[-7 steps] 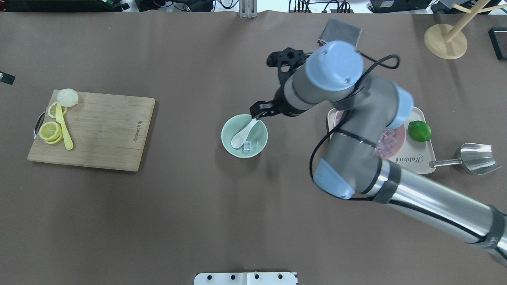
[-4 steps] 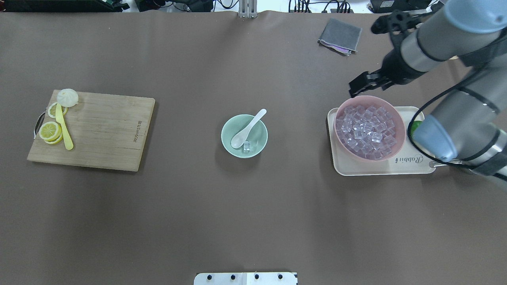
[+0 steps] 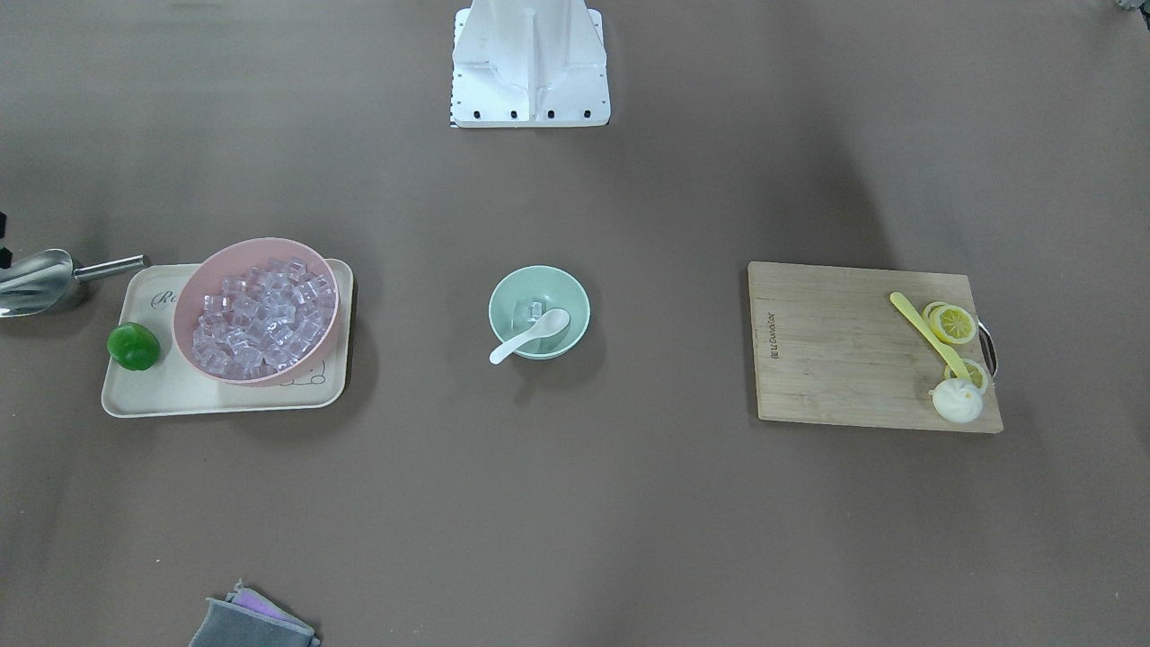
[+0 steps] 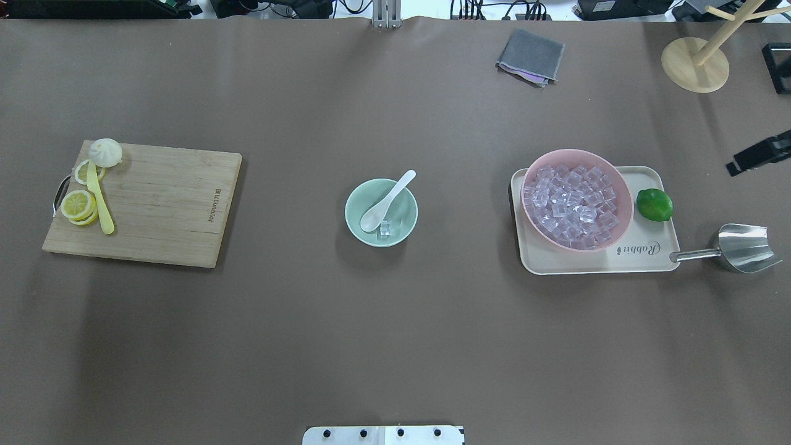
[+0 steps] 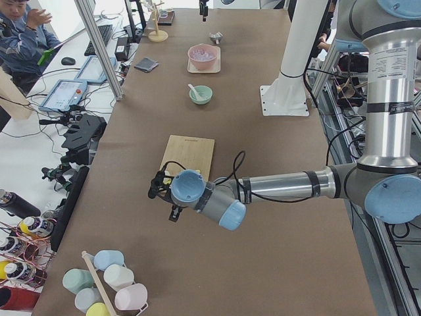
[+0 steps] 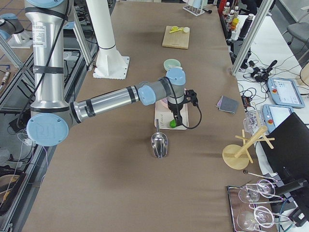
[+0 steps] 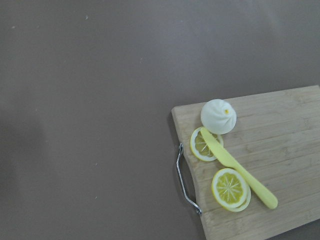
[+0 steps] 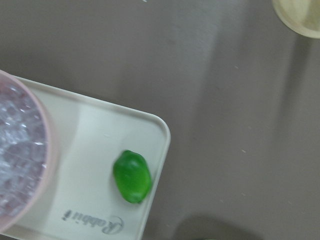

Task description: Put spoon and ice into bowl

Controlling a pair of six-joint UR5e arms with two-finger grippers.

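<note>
Overhead exterior view: the spoon (image 4: 383, 204) lies in the bowl (image 4: 405, 219), scoop down and handle leaning on the rim. The rim holds it up, so it should not slip out. One bit of ice (image 4: 385, 229) sits at the bottom, just beside the scoop. I think the job is done. The right gripper (image 4: 757, 154) hangs far off to the bowl's right, the left gripper (image 5: 160, 191) far off to its left. I cannot tell if their fingers are spread or pressed together.

On my feed the left arm (image 5: 283, 187) was a brushed silver tube between grey joints with pale blue caps (image 5: 187, 187), and a thin black cable (image 5: 231, 168) looped beside it. The right arm (image 6: 104, 102) matched, its end cap (image 6: 41, 130) embossed with a logo. The white base plate (image 3: 530, 81) carried small dark screws (image 3: 513, 114).
</note>
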